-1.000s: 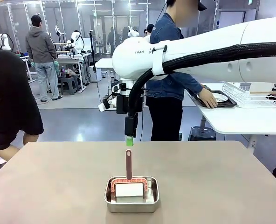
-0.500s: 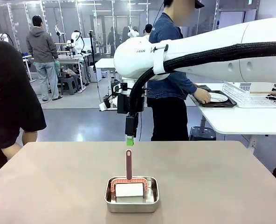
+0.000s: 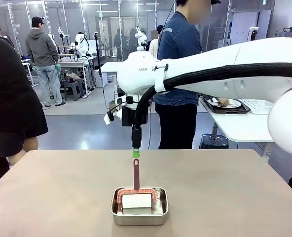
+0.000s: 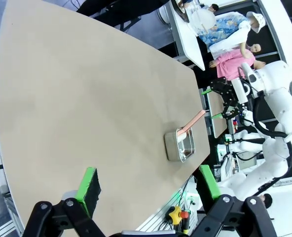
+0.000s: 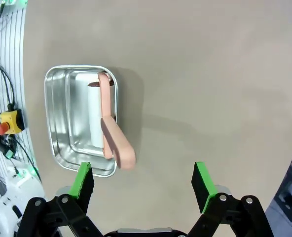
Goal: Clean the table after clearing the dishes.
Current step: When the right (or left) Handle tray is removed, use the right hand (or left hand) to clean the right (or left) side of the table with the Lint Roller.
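Right tool [image 3: 135, 152] wide open and empty, just above pink brush handle [image 3: 136, 174] standing in steel pan [image 3: 139, 218] on near beige tabletop [image 3: 57, 197], left tool [image 4: 148, 180] wide open, empty, white arm [image 3: 225, 64] marked "FRAN", plate [image 3: 233, 104] on dark tray [image 3: 237, 110], far right white tabletop [image 3: 244, 127]

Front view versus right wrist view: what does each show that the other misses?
Front view: a person in a denim jacket at a far white table, with a round white plate on a dark tray. Right wrist view: the right gripper, jaws wide open, and a yellow box with a red button. Both: the taupe table, the steel rectangular pan, and the pink-handled tool standing in it.
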`<state>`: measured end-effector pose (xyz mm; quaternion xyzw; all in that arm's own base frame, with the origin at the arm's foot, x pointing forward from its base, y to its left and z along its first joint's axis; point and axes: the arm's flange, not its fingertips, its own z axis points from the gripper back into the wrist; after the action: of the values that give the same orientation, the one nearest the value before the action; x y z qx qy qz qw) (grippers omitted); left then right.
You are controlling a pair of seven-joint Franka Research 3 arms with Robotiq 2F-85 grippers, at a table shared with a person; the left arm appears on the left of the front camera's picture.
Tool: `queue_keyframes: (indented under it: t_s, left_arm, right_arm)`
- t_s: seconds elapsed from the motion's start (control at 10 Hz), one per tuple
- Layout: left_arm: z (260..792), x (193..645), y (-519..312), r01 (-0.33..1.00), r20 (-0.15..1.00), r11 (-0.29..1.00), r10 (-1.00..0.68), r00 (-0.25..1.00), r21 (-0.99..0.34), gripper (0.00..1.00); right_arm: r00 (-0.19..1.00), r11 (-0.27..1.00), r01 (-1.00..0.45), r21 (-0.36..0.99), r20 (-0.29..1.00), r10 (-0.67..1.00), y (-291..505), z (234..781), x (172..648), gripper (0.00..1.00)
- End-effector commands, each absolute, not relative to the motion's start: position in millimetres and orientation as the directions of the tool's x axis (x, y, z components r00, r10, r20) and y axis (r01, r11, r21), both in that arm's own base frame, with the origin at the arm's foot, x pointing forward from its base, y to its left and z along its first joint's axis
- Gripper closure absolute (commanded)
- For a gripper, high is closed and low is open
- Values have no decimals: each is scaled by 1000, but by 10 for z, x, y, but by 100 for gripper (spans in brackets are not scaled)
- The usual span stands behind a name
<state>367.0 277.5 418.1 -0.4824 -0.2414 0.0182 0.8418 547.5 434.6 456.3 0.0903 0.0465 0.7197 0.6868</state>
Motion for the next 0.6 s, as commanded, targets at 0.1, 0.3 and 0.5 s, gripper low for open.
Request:
queue_keyframes:
  t_s: [0.1, 0.3, 0.5]
  left_arm:
    - [4210, 3613, 2785, 208, 388, 535, 248, 888, -819, 0]
    - [4210, 3613, 2785, 208, 388, 535, 248, 888, -819, 0]
    - [4210, 3613, 2785, 208, 388, 535, 248, 888, -819, 0]
  right_arm:
    - [-92, -97, -957, 272, 32, 995, 3926, 4528, 5555, 0]
    - [-83, -95, -945, 314, 49, 995, 3928, 4396, 5538, 0]
    - [-70, -83, -946, 314, 54, 996, 3940, 4325, 5494, 0]
